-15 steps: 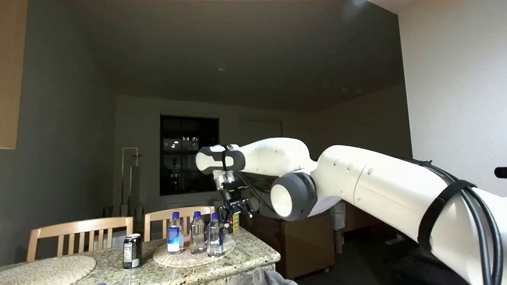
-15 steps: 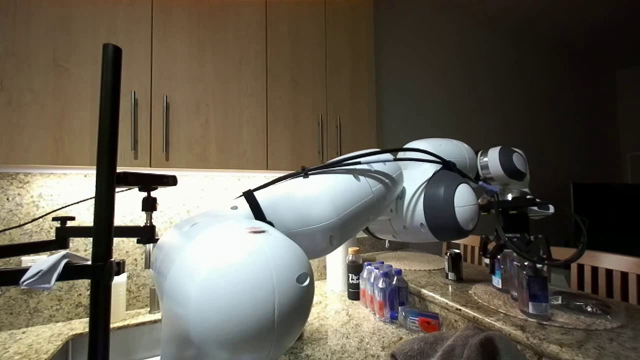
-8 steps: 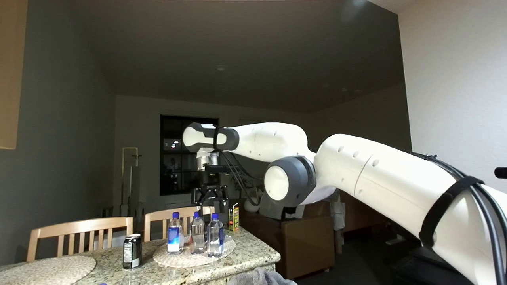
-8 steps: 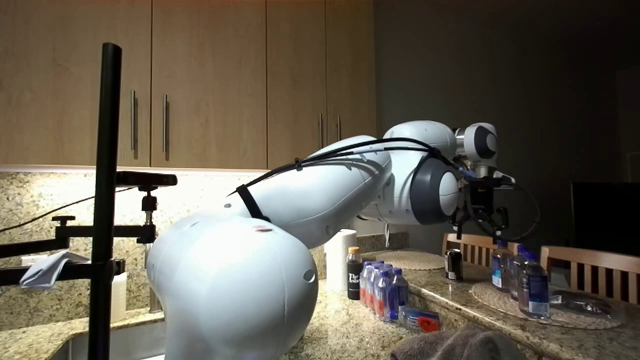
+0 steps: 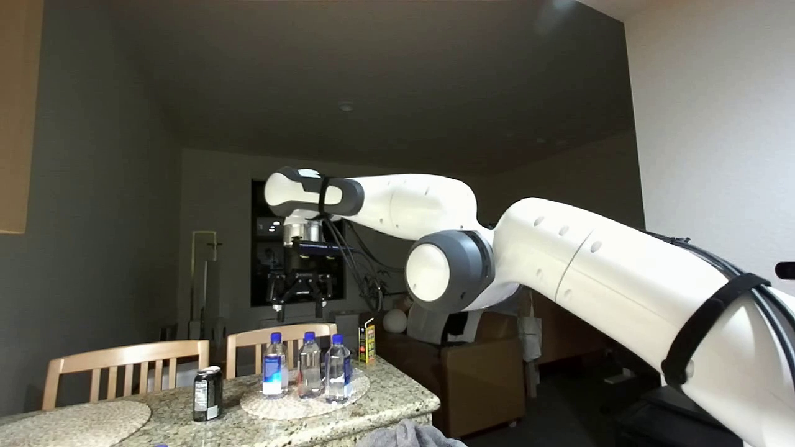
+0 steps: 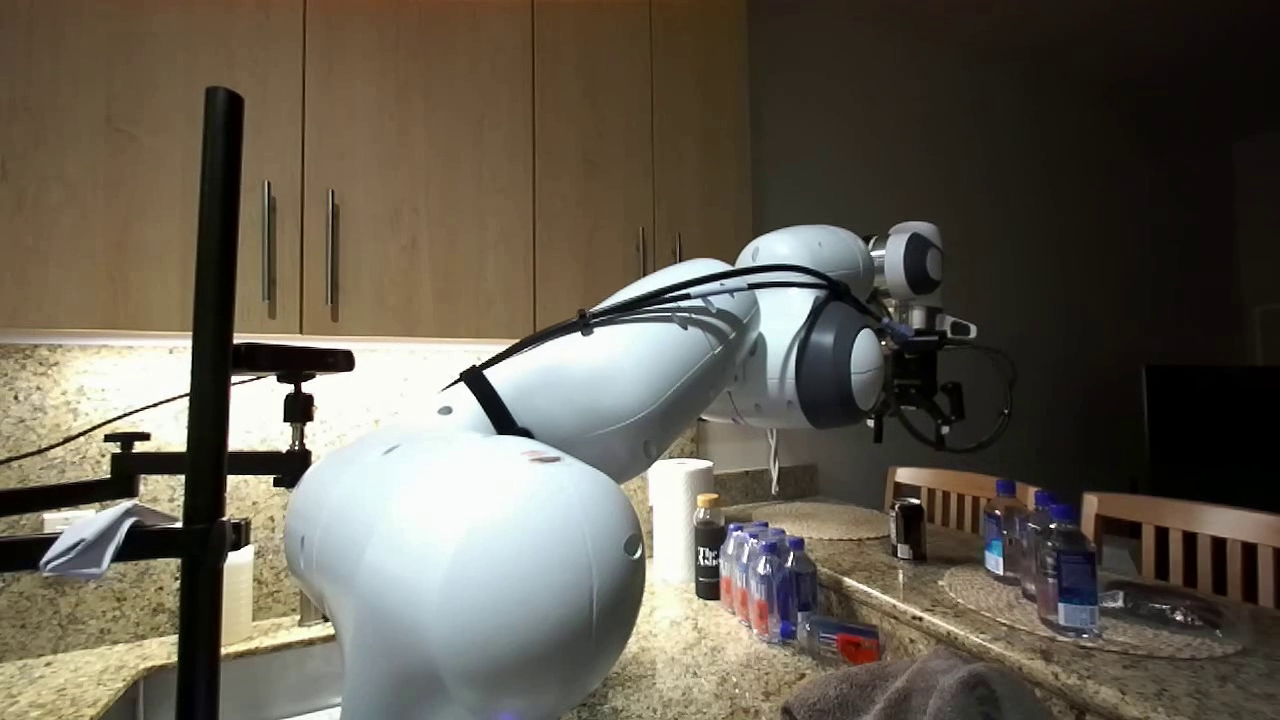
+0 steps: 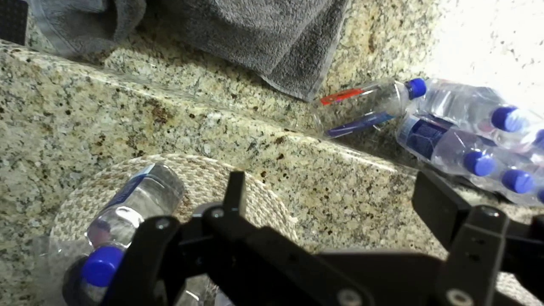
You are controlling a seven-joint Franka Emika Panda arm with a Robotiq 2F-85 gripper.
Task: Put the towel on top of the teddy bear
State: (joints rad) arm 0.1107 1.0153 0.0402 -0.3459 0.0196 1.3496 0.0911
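A limp grey towel point(image 7: 263, 38) lies in soft folds on the lower counter in the wrist view. Part of it shows at the bottom edge in both exterior views point(image 5: 407, 434) point(image 6: 915, 690). My gripper point(image 5: 300, 310) is open and empty, pointing down, well above the raised counter and higher than the bottles. It also shows in an exterior view point(image 6: 910, 432), apart from the towel. In the wrist view the fingers point(image 7: 328, 187) are spread wide with bare granite between them, and the towel lies beyond them. The teddy bear is out of view.
Three bottles point(image 5: 308, 366) stand on a round woven mat point(image 5: 261, 406), near a black can point(image 5: 207, 394) and a small box point(image 5: 367, 343). Packed bottles point(image 6: 765, 580) and a lying bottle point(image 6: 840, 640) are on the lower counter. A pale cloth point(image 6: 105, 540) hangs by a black pole point(image 6: 210, 400).
My gripper has risen from near the bottles and moved left in both exterior views. It was tilted a second ago and now points straight down. The towel has not moved.
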